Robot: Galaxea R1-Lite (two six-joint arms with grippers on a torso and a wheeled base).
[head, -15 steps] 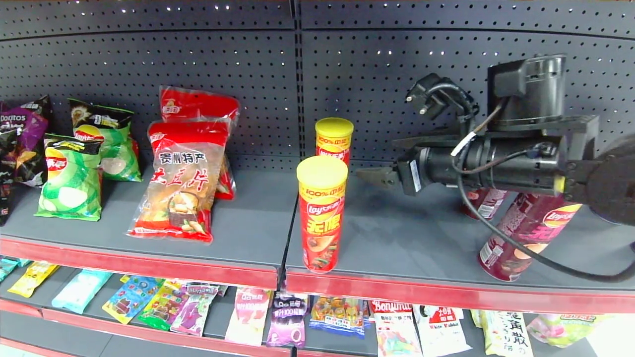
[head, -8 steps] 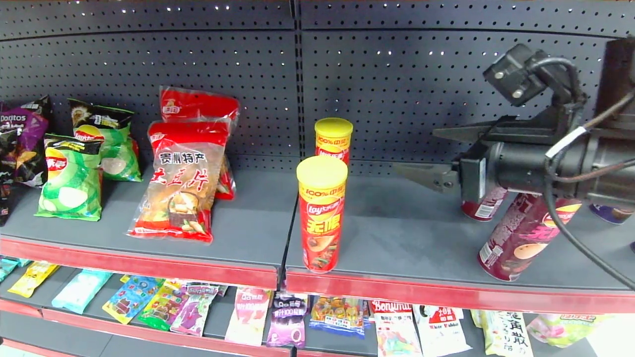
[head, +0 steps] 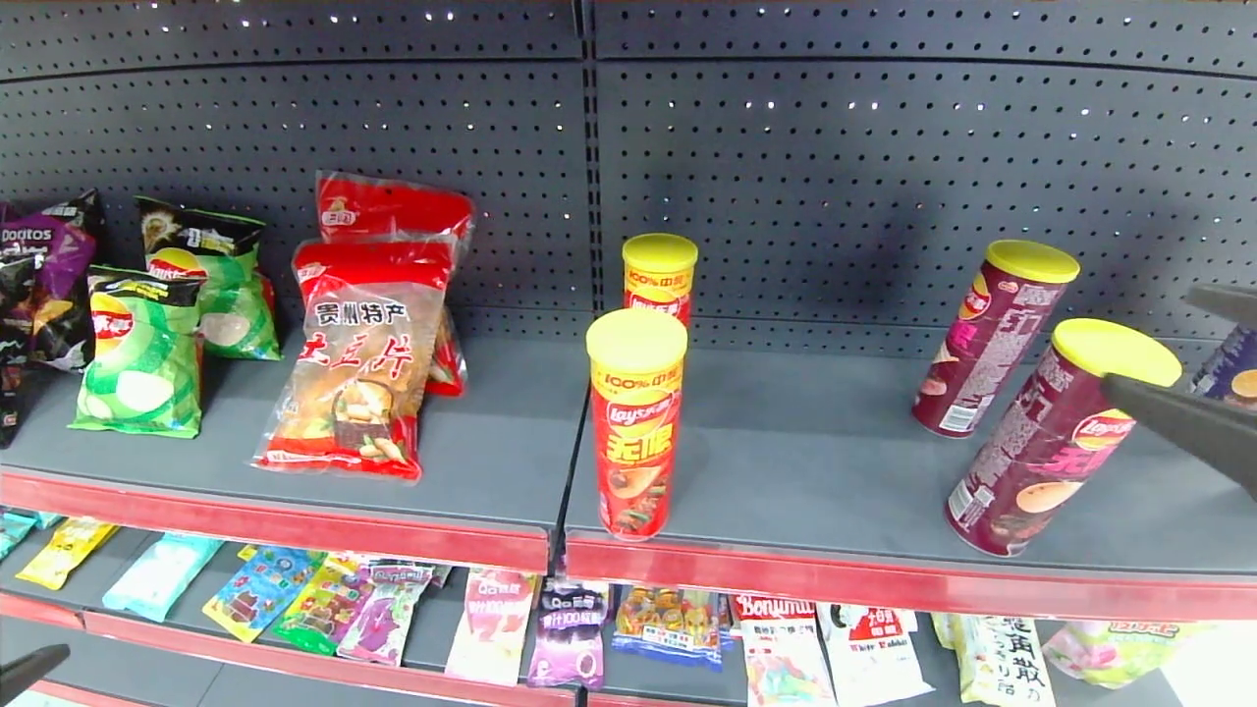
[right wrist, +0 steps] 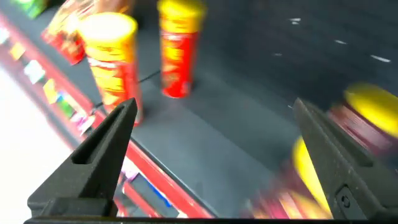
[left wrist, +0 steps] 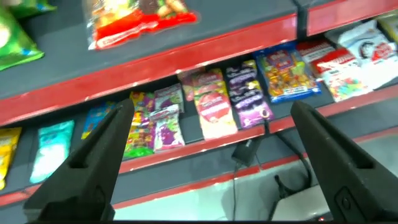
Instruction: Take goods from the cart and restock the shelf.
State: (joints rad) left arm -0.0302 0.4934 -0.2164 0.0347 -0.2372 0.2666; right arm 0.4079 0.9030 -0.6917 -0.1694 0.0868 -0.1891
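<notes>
- The left pincer (left wrist: 211, 106) hangs low at the near left, released and empty, facing the lower shelf (head: 196, 636) and its row of snack sachets (left wrist: 245, 93).
- The right pincer (right wrist: 212, 106) is at the near right, also released and empty. One of its fingers (head: 1178, 417) crosses in front of the lid of the near maroon chip can (head: 1041, 462).
- On the upper shelf (head: 805, 462), the near red chip can (head: 636, 422) stands upright at the front edge, about mid-width.
- The near maroon chip can stands well apart to its right, close to the front edge.
- To the left, a bag of potato slices (head: 358, 363) leans back, with a green chip bag (head: 142, 349) farther left.
- The far red chip can (head: 660, 275) stands upright just behind the near one.
- The far maroon chip can (head: 992, 334) stands behind its near twin.
- A second red bag (head: 393, 206) and a second green bag (head: 221, 280) rest against the black pegboard (head: 786, 177).
</notes>
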